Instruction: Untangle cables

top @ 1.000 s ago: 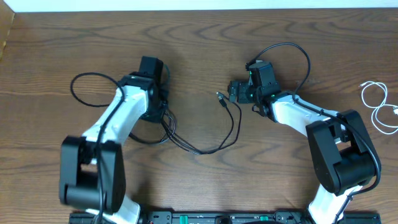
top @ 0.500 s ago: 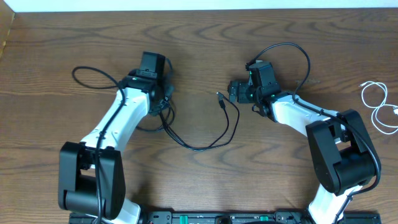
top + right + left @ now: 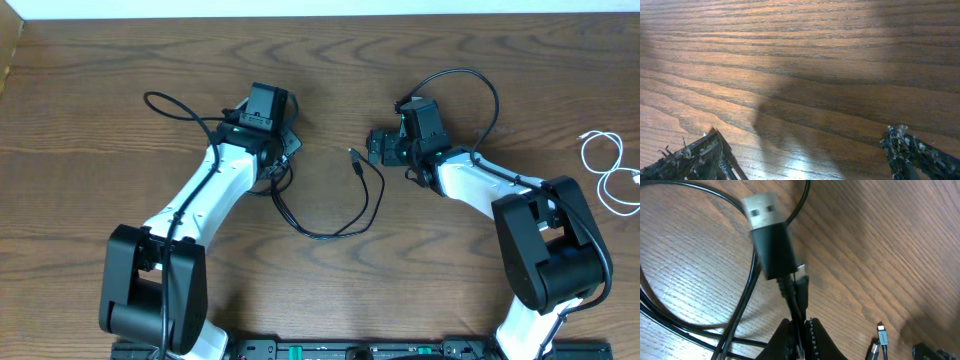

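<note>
Your left gripper (image 3: 797,328), pinched on the black cable (image 3: 330,233) just behind its USB plug (image 3: 770,242), has carried it right and farther off, trailing the left loop (image 3: 165,103) along. Your right gripper (image 3: 378,148) stands spread and empty beside the cable's small plugs (image 3: 354,158); the white cable (image 3: 604,170) lies well apart at the right edge, so they look separated already. No writing is readable.
</note>
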`<move>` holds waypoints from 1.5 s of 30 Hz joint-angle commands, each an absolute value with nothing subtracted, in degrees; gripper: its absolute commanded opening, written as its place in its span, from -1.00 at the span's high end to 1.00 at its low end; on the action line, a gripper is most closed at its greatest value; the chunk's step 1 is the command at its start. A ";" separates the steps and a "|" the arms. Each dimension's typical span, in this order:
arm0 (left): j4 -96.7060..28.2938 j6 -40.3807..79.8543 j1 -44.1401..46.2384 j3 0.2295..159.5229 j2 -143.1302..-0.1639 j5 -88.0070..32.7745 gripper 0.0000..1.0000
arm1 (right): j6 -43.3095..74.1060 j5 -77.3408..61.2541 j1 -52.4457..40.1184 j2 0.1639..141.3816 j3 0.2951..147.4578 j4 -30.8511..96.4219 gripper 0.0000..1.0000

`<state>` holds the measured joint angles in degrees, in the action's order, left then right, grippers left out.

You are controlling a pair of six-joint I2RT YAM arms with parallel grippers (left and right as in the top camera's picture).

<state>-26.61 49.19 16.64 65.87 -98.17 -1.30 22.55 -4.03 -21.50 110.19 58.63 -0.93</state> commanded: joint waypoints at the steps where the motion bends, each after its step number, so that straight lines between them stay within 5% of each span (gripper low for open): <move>1: -25.98 45.15 17.15 65.78 -99.02 -0.38 0.77 | 22.02 -3.36 -21.76 110.85 58.00 -0.91 -0.99; 22: -22.35 27.79 17.23 65.78 -105.69 -7.90 0.66 | 22.02 -3.33 -21.76 110.85 58.00 -0.89 -0.98; 29: -20.25 17.15 17.06 67.16 -106.89 -13.04 -0.18 | 22.02 -3.33 -21.76 110.87 58.00 -0.89 -0.99; 37: -20.49 22.46 16.69 68.25 -106.21 -8.12 0.05 | 22.02 -3.33 -21.76 110.87 58.00 -0.86 -0.99; 45: -21.96 26.74 16.75 67.96 -107.28 -3.11 0.06 | 22.02 -3.33 -21.76 110.87 58.00 -0.86 -0.98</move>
<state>-21.52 24.08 16.99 66.76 -106.65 -7.62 22.52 -4.03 -21.50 110.19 58.63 -0.93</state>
